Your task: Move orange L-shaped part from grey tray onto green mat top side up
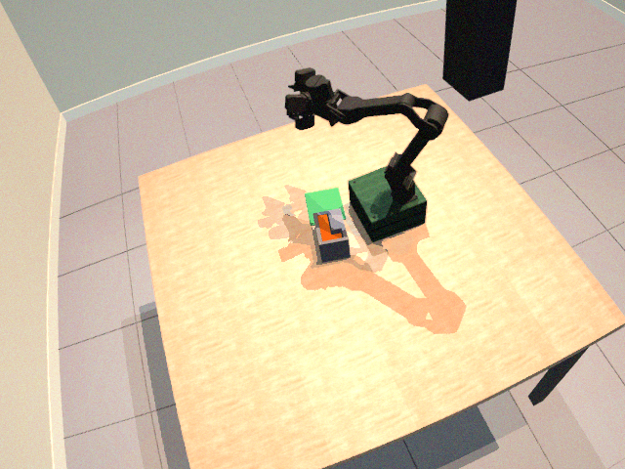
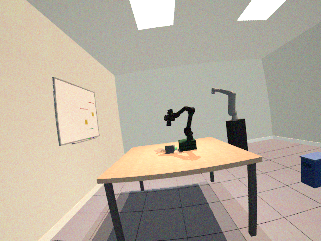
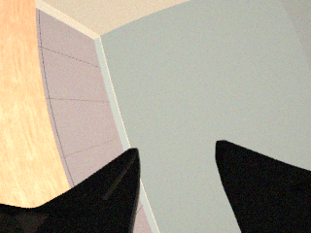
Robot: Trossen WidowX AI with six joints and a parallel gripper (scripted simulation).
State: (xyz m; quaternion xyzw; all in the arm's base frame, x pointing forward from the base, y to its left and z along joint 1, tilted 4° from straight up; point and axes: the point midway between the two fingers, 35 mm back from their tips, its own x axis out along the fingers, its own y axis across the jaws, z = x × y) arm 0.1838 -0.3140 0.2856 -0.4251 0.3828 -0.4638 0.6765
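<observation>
On the tabletop (image 1: 227, 313) the grey tray (image 1: 333, 246) sits with the orange part (image 1: 330, 228) lying flush in its pocket (no end tipped up). Just behind the tray, touching its far edge, lies the green mat (image 1: 322, 200). To the right stands the green base (image 1: 386, 207) of the arm (image 1: 413, 136). The claw (image 1: 303, 119) hangs high above, fingers partly apart, gripping nothing.

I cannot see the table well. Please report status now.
End effector high, partly closed, empty. Orange part flush in grey tray. Nothing in the way.
</observation>
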